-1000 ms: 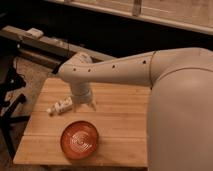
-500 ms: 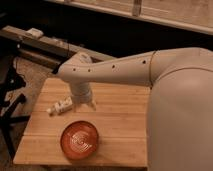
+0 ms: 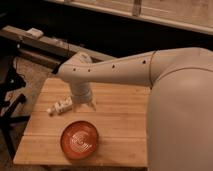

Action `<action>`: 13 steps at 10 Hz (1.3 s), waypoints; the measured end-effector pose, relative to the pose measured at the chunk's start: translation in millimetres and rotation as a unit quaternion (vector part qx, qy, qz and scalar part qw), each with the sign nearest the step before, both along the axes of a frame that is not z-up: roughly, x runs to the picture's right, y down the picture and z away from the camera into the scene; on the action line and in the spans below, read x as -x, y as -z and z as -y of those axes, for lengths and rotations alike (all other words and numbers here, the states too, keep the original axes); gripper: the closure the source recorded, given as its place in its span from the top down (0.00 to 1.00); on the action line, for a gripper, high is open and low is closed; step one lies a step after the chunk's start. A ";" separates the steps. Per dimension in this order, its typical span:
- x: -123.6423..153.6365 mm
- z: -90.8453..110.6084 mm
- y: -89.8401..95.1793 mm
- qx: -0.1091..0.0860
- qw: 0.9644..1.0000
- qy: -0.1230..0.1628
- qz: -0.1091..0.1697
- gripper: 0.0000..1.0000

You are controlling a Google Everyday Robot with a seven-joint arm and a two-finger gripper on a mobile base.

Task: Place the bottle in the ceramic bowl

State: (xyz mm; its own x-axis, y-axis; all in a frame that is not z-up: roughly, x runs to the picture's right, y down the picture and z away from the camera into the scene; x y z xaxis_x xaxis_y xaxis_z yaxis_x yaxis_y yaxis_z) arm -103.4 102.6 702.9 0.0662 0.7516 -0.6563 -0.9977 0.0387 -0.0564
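Bottle (image 3: 60,106): small, slim, whitish-cream, with a darker label band. Lay on its side on the pale slatted wooden table (image 3: 120,125), toward the left. Was not in the round, shallow, orange-red glazed ceramic bowl (image 3: 79,140) with pale rings inside; sat just far of it and a little left, apart from the rim. Bowl: stood upright by the table's near edge, with nothing in it.

Gripper (image 3: 83,103): hung well above the table at the end of the bulky white arm (image 3: 115,72), just right of the bottle and far of the bowl. Whether it touched the bottle could not be made out for sure in the dim view. The gripper was partly open.

Progress, by judgement: early. No lift and no carry to show. Left to do: secure the bottle, raise it off the wood, bring it nearward over the bowl, set it inside, let go.
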 end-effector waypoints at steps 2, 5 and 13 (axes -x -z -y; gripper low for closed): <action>2.2 8.2 -9.0 -0.010 1.000 0.030 0.001 0.65; -8.3 50.7 -38.3 -0.021 0.995 0.095 0.018 0.65; 1.0 88.9 -131.7 -0.008 0.969 0.225 0.104 0.65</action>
